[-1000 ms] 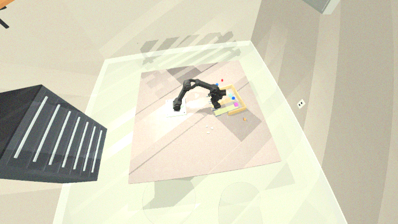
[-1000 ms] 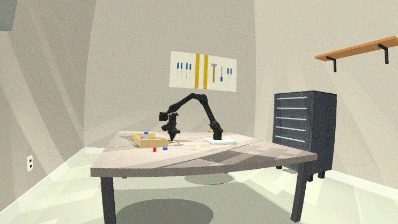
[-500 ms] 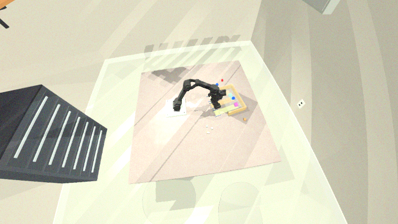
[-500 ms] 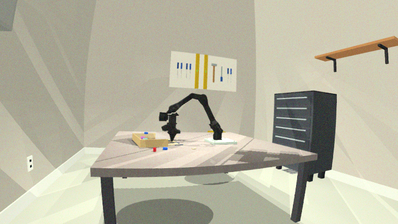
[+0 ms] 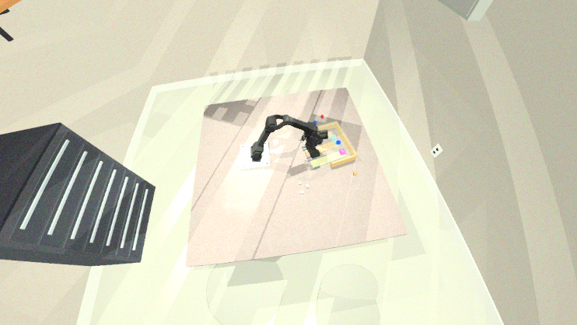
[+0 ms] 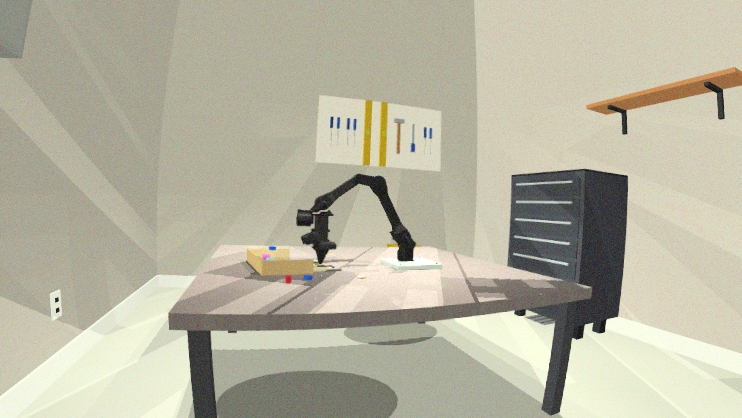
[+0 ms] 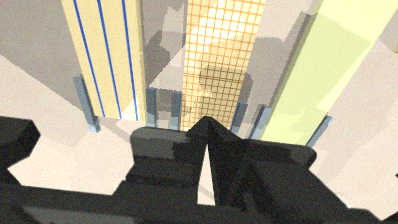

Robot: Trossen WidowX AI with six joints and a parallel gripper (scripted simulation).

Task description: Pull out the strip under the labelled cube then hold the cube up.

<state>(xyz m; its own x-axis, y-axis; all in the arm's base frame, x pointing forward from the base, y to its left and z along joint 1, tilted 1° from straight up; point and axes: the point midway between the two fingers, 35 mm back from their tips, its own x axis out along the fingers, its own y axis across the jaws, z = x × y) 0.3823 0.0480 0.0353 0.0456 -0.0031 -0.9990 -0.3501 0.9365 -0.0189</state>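
Observation:
My gripper is shut and empty, pointing down beside the open side of the wooden frame. In the wrist view its fingertips are at the near end of the orange-grid strip. A cream strip with blue lines lies to the left, and a plain yellow-green strip to the right. A pink cube, a blue cube and a pale cyan piece are around the strips' far ends. No label is readable, and the wrist view shows no cube.
The wooden frame surrounds the far ends. Grey-blue guides flank the strip ends. A red piece, another blue piece and an orange piece lie outside the frame, with small white pieces nearby.

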